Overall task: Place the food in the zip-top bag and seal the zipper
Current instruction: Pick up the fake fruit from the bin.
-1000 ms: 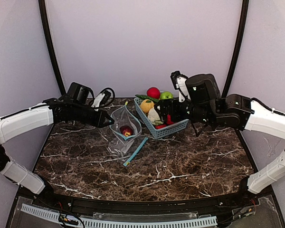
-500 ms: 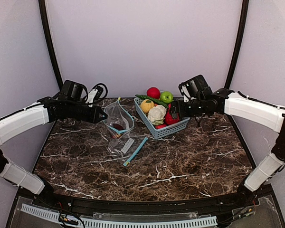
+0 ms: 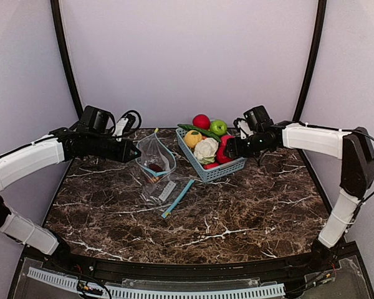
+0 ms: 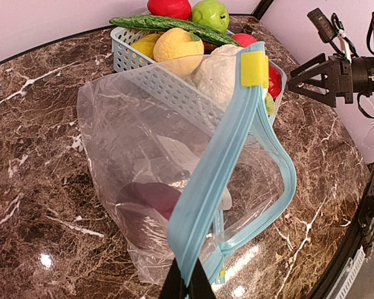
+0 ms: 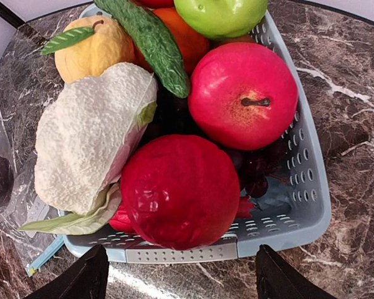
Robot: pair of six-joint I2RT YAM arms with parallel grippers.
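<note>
Light is even and diffuse, coming from overhead; the pale lilac walls (image 3: 187, 56) are uniformly bright and there are no hard shadows. The dark brown marble tabletop (image 3: 237, 212) is glossy, with small white hot spots in the left wrist view. Pinpoint glare sits on the dark-red glossy round fruit (image 5: 179, 190) and the green glossy apple (image 5: 221, 14). The clear plastic zip-top bag (image 4: 143, 143) carries a soft sheen. The top view is soft and low in detail. The black frame poles (image 3: 65, 62) bow, showing wide-angle distortion.

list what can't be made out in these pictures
- dark red food in the zip-top bag: left wrist view, wrinkled plastic blurs its kind
- left gripper: same view, cut off by bottom edge
- dark items low in the basket: right wrist view, red apple partly covers them
</note>
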